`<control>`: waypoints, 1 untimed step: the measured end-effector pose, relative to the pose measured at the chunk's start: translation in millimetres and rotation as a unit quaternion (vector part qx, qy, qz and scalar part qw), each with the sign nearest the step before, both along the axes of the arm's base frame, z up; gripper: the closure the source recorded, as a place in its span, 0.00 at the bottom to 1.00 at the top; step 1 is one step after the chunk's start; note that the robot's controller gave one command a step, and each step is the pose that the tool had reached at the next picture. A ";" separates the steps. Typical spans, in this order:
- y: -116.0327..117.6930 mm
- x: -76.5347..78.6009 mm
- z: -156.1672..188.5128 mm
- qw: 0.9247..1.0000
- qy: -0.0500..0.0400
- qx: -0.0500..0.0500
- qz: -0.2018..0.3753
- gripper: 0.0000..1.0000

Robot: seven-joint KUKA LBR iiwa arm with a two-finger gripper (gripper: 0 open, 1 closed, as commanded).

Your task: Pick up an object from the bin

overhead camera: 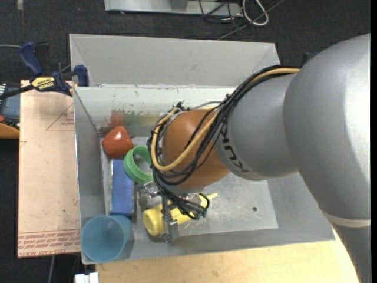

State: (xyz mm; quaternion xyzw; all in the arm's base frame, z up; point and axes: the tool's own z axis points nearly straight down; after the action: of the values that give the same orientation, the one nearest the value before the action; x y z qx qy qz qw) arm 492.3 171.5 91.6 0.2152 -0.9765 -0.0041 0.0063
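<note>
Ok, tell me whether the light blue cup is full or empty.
Empty: the cup, mouth facing the camera in the lower left corner of the bin, shows only its own blue inside.

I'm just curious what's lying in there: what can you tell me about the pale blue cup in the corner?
The pale blue cup looks like smooth plastic, round, its open mouth turned up towards the camera, nothing visible inside. It sits in the near left corner of the bin, seemingly against the walls. A darker blue block meets its rim from behind.
</note>
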 end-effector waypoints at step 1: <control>15.2 30.0 -20.5 1.000 -0.001 0.001 0.012 1.00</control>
State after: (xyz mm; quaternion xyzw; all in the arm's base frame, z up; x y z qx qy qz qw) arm 522.3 186.7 71.1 0.2271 -0.9738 -0.0050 0.0052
